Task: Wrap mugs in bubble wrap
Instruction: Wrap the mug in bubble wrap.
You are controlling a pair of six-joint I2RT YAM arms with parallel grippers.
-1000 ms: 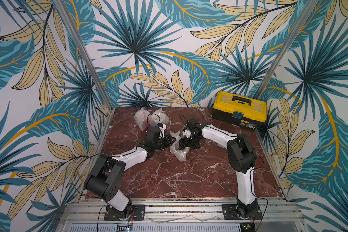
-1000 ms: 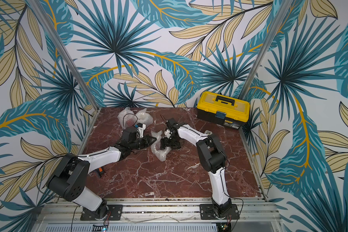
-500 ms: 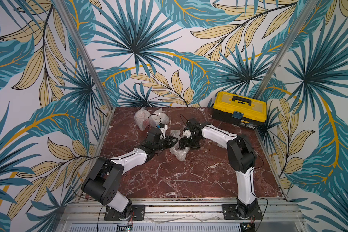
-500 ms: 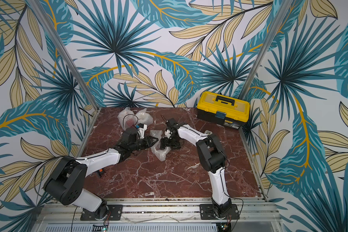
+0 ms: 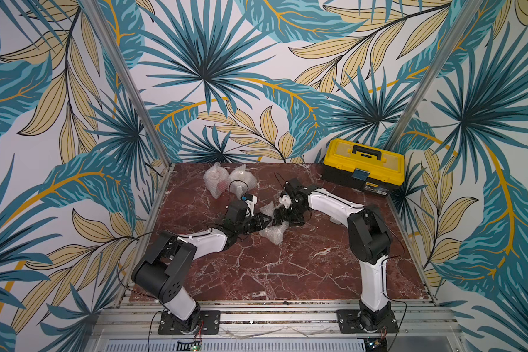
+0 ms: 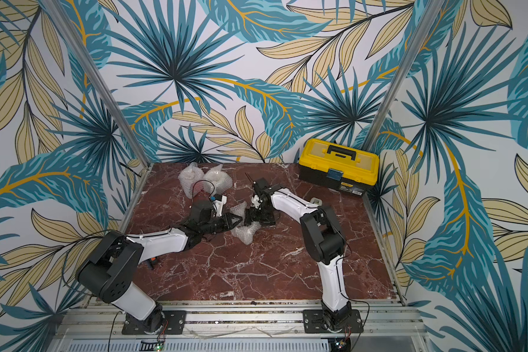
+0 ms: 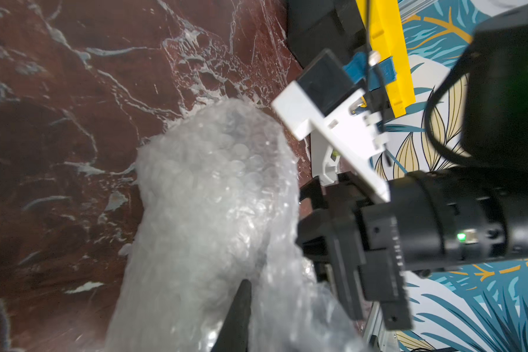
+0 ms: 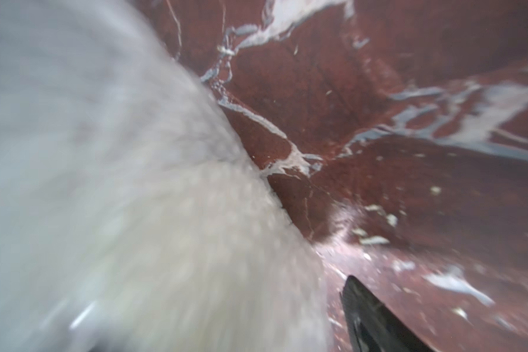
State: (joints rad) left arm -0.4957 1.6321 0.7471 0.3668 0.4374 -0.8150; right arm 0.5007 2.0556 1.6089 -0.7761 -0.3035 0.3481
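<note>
A lumpy bundle of clear bubble wrap lies mid-table between both arms. No mug shows inside it. My left gripper comes in from the left, its jaws slightly open at the wrap's edge. In the left wrist view one dark finger is buried in the wrap. My right gripper stands wide open over the bundle's far side. Its one visible finger sits just off the wrap; the other is hidden.
Two wrapped bundles sit at the back left, with the red of a mug showing through one. A yellow toolbox fills the back right corner. A small grey tape dispenser lies behind the right arm.
My left gripper has come down a little, into the bubble wrap's edge. The right arm and the bundle have stayed put.
</note>
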